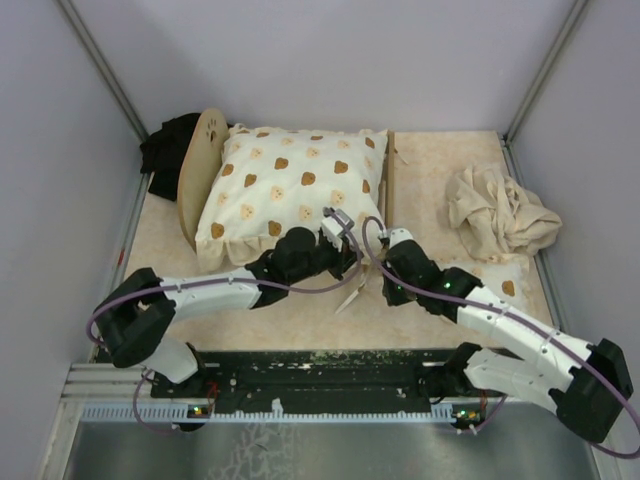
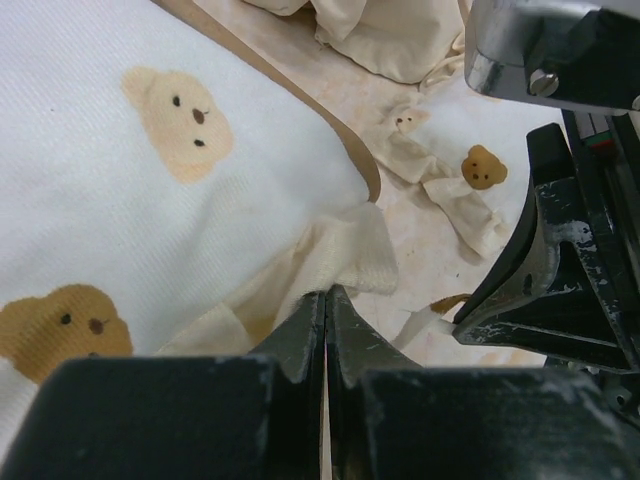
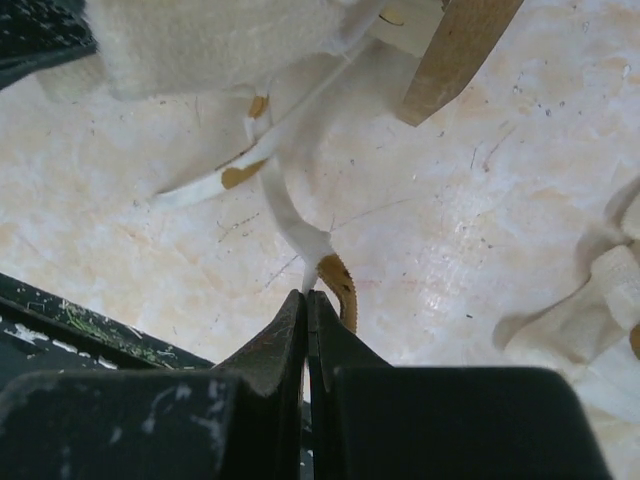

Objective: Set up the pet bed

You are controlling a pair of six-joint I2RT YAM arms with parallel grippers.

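Observation:
The pet bed's light-wood headboard [image 1: 203, 160] with its paw cutout stands at the back left, and a wooden end board [image 1: 388, 185] at the right. The cream bear-print cushion [image 1: 295, 185] covers the frame, so the striped mattress is hidden. My left gripper [image 1: 338, 224] is shut on the cushion's frilled near-right corner [image 2: 345, 245], its tips [image 2: 326, 295] pinching the frill. My right gripper [image 1: 388, 243] is just right of it, shut [image 3: 307, 297] on the cushion's white tie strap [image 3: 292, 222], below a wooden bed leg [image 3: 458, 50].
A crumpled plain beige cloth [image 1: 500, 212] lies at the back right, with a small bear-print cloth piece [image 1: 508, 288] in front of it. A black cloth [image 1: 166, 146] sits behind the headboard. Grey walls enclose the table; a black rail [image 1: 320, 375] runs along the near edge.

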